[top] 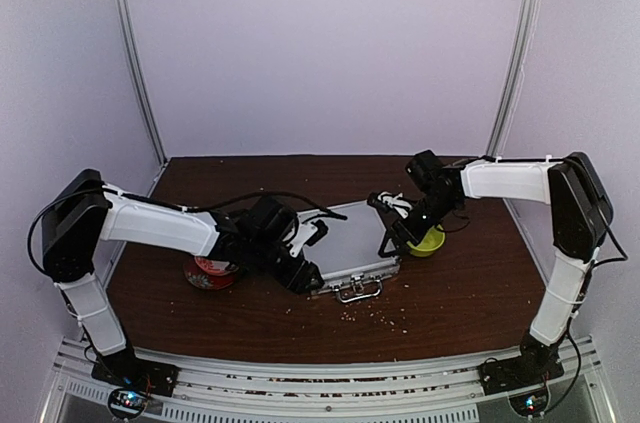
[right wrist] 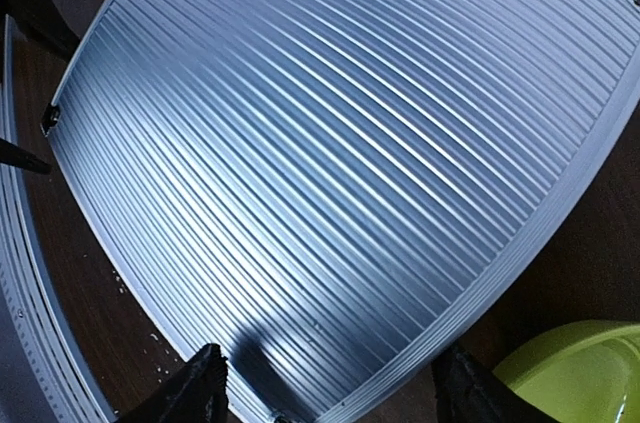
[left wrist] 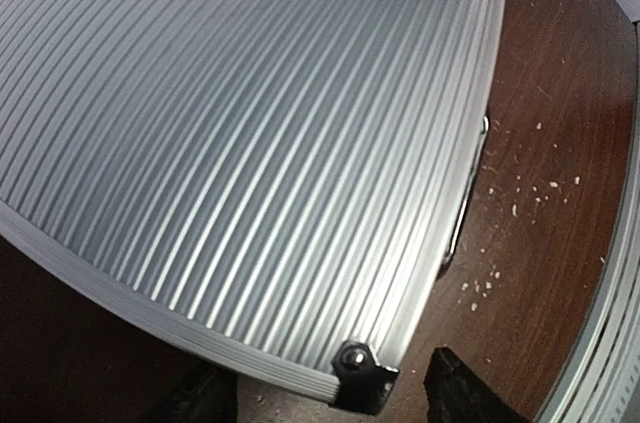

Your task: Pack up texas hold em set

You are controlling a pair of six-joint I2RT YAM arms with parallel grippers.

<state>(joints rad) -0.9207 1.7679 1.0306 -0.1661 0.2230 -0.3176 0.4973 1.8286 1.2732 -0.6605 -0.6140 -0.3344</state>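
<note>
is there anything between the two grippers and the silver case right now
Nothing visible. The closed silver case lies directly under both: the left gripper straddles one corner, the right gripper another edge, jaws open. The green bowl sits off to the side.

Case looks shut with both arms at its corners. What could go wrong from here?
1. Both sets of jaws stand open astride corners of the silver case; neither grips it, so a push could slide it instead of seating the lid.
2. The lime-green bowl sits just beside the right gripper; a swing could knock it.
3. The red tin lies under the left arm and could get bumped.
</note>
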